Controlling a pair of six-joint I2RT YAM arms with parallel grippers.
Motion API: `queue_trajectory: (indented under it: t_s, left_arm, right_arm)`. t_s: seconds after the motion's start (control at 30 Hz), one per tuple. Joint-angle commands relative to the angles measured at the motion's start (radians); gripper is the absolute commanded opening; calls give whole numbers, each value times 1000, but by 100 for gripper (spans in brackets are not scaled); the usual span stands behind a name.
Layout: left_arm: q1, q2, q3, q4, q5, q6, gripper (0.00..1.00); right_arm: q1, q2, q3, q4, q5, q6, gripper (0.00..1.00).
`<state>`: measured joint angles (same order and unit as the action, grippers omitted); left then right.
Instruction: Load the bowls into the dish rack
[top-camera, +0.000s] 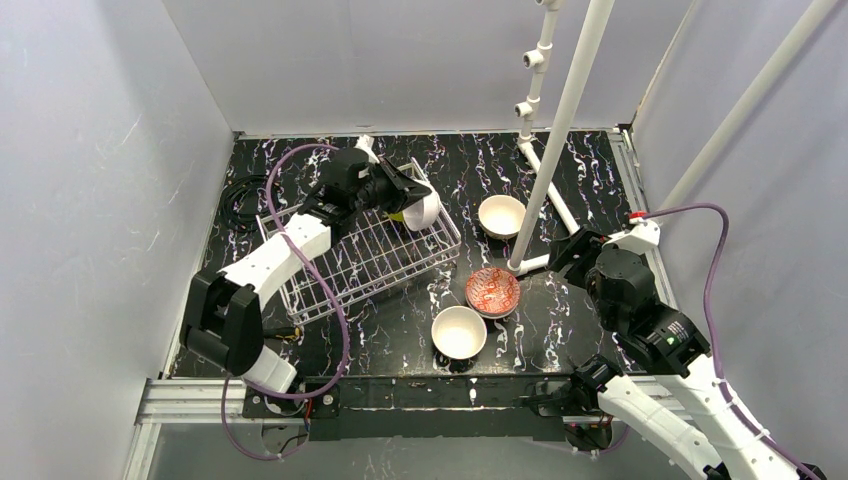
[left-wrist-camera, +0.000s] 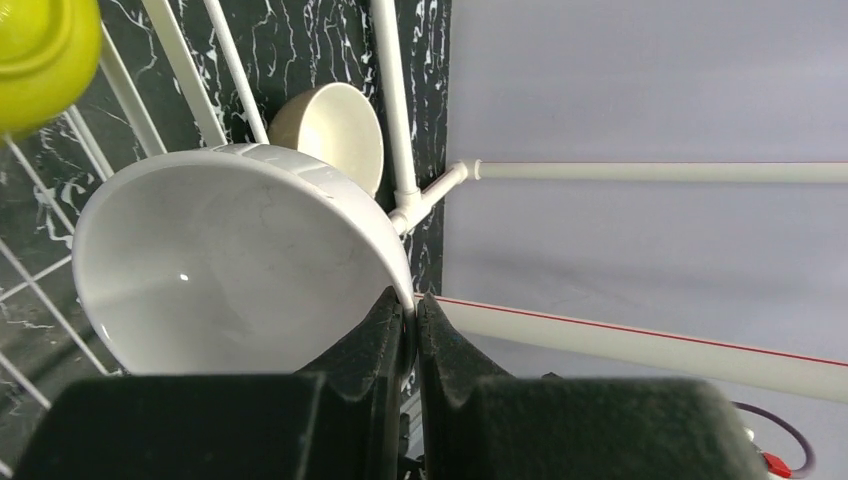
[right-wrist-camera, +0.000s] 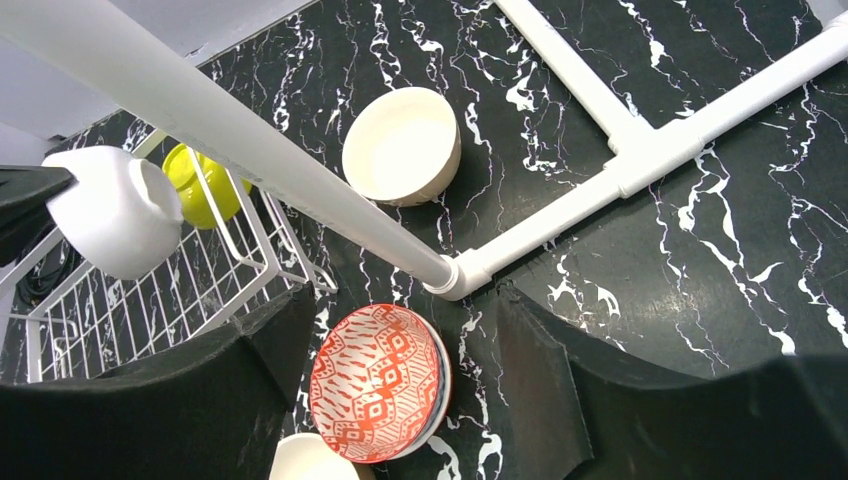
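Note:
My left gripper (top-camera: 408, 193) is shut on the rim of a white bowl (top-camera: 428, 211) and holds it tilted over the far right corner of the wire dish rack (top-camera: 365, 262). In the left wrist view the pads (left-wrist-camera: 398, 318) pinch the white bowl's (left-wrist-camera: 240, 260) rim. A yellow-green bowl (left-wrist-camera: 40, 55) lies in the rack beside it. My right gripper (right-wrist-camera: 400, 300) is open and empty, off to the right of a red-patterned bowl (right-wrist-camera: 380, 380) on the table. A tan bowl (top-camera: 501, 215) stands farther back, and another tan bowl with a white inside (top-camera: 459, 331) stands near the front.
A white pipe frame (top-camera: 560, 130) rises from the table just right of the bowls, with its foot joint (right-wrist-camera: 455, 275) beside the red-patterned bowl. Grey walls close in the black marbled table (top-camera: 580, 170) on three sides. A black cable (top-camera: 240, 200) lies at the far left.

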<state>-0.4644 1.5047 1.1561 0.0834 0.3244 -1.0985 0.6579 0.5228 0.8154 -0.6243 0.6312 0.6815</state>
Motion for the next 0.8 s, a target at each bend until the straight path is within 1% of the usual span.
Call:
queue_trajectory:
  t_s: [0.0, 0.1, 0.3, 0.4, 0.6, 0.77]
  left_arm:
    - [-2, 10, -33, 143, 54, -100, 0]
    - [-2, 10, -65, 153, 66, -115, 0]
    - [13, 4, -141, 184, 140, -125, 0]
    - [32, 25, -172, 232, 189, -142, 0]
    - [45, 69, -136, 265, 258, -144, 0]
    - [50, 104, -128, 283, 277, -146, 0]
  right_arm:
    - [5, 9, 22, 64, 32, -25, 75]
    - [5, 9, 21, 61, 30, -29, 76]
    - [5, 8, 7, 43, 43, -31, 76]
    - [6, 8, -4, 44, 36, -24, 76]
    - [5, 20, -11, 43, 38, -22, 76]
    - [5, 24, -10, 46, 37, -18, 76]
